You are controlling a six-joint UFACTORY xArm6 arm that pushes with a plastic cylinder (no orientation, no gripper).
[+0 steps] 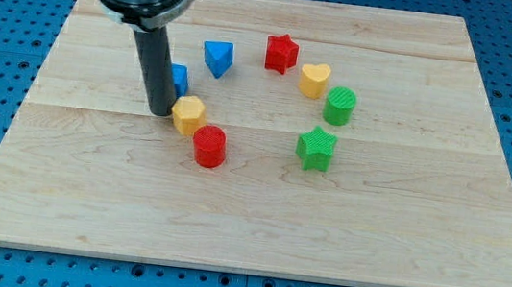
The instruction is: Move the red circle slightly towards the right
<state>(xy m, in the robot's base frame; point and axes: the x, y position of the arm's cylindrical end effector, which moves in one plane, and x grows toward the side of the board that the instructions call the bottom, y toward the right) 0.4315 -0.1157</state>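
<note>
The red circle (209, 146) is a short, round block that is stood upright on its flat end, so its round top is seen from above. It is found just below and a little to the right of the yellow block (188, 114), so close that the two seem to be touching.

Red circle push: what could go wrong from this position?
1. My tip sits at the view's left of the yellow block, which lies between it and the red circle. A straight rightward push would likely shove the yellow block first.
2. The red circle is lower than my tip, so contact through the yellow block may send it diagonally downward.
3. The blue block partly hidden behind the rod may get nudged.
</note>
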